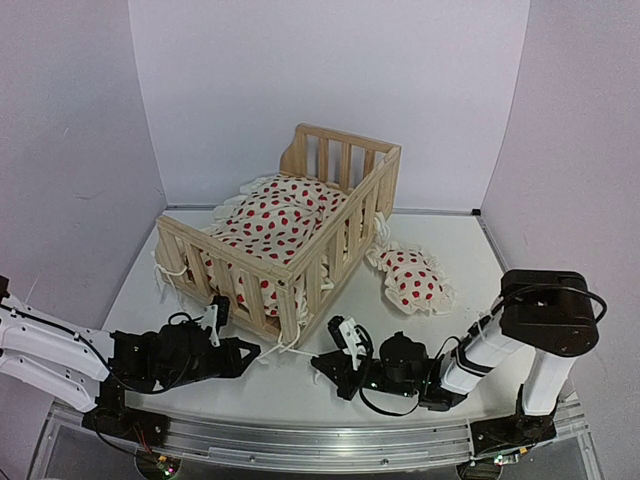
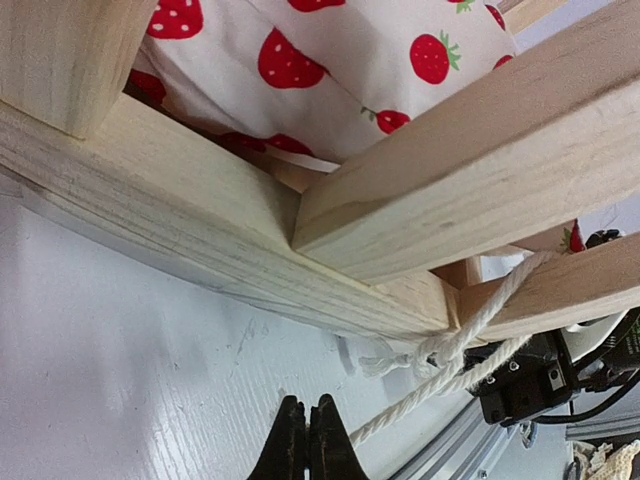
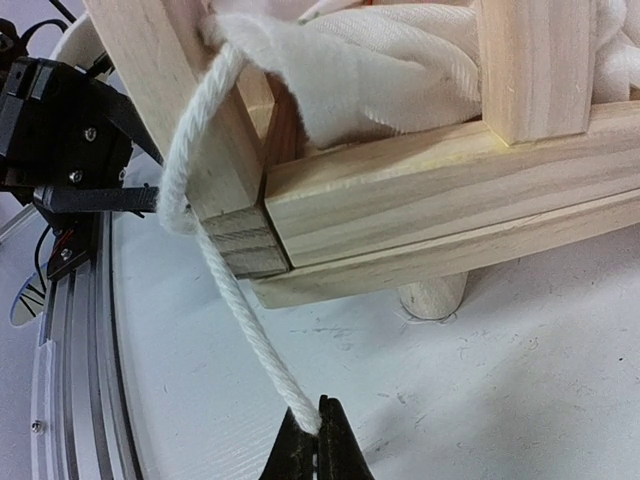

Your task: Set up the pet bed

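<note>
The pet bed (image 1: 322, 252), a pine frame with slatted rails, stands mid-table with the red-dotted cushion (image 1: 280, 220) inside. At its near corner post, white tie strings (image 1: 290, 346) hang out. My left gripper (image 1: 252, 352) is above the table left of that corner. In the left wrist view its jaws (image 2: 307, 425) are shut, and a tie string (image 2: 430, 385) runs from a knot (image 2: 445, 348) on the post to them. My right gripper (image 1: 322, 366) is right of the corner. It (image 3: 319, 432) is shut on another tie string (image 3: 235, 320), which runs taut around the post (image 3: 180, 110).
A small separate red-dotted pillow (image 1: 412, 278) lies on the table right of the bed. A round bed foot (image 3: 432, 295) stands close by the right gripper. The metal rail (image 1: 300, 440) runs along the table's near edge. White walls enclose the back and sides.
</note>
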`<state>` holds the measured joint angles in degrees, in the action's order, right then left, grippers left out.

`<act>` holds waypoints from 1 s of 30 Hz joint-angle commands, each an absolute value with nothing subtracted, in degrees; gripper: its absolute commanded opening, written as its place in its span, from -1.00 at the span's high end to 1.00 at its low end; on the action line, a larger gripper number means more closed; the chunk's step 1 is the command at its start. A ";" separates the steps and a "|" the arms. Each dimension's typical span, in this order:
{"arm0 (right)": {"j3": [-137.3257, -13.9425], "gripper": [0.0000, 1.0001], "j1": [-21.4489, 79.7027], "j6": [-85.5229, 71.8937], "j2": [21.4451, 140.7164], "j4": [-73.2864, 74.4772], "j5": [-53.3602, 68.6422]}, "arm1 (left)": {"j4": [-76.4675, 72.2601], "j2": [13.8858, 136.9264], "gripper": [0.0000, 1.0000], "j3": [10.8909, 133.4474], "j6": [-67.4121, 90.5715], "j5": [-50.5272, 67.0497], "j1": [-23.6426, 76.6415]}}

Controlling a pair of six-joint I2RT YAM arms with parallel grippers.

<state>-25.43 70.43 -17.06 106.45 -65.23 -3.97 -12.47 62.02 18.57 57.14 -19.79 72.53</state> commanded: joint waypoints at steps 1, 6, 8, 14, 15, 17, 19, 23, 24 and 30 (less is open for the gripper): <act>-26.22 1.00 70.58 -16.11 103.50 -65.56 -4.44 | -14.19 62.44 1.00 19.26 59.89 -20.29 72.27; -25.10 1.00 70.59 -14.93 102.46 -64.28 -5.98 | -13.62 62.56 1.00 20.78 54.42 -20.11 72.30; -24.48 1.00 70.58 -14.49 100.54 -61.44 -5.66 | -13.63 60.12 1.00 23.68 48.90 -19.82 72.37; -30.08 1.00 70.65 -10.65 92.78 -33.74 8.00 | -9.08 55.82 1.00 30.46 39.87 -23.02 72.35; -31.72 1.00 70.59 -10.02 92.05 -28.40 9.37 | -6.46 55.66 1.00 31.88 39.77 -24.84 72.34; -33.16 1.00 70.59 -9.31 91.06 -21.40 10.42 | 0.69 56.12 1.00 35.13 39.74 -28.84 72.34; -33.19 1.00 70.58 -8.58 89.59 -16.18 9.70 | 7.54 57.21 1.00 38.06 39.98 -33.48 72.37; -34.54 1.00 70.58 -9.06 86.55 -6.50 4.88 | 11.65 59.04 1.00 41.24 37.40 -37.79 72.39; -35.21 1.00 70.58 -9.43 86.09 -4.06 3.47 | 12.00 59.31 1.00 41.68 36.91 -38.65 72.42; -35.25 1.00 70.10 -13.88 80.76 5.92 -9.09 | 19.05 60.65 1.00 40.90 44.15 -44.01 72.27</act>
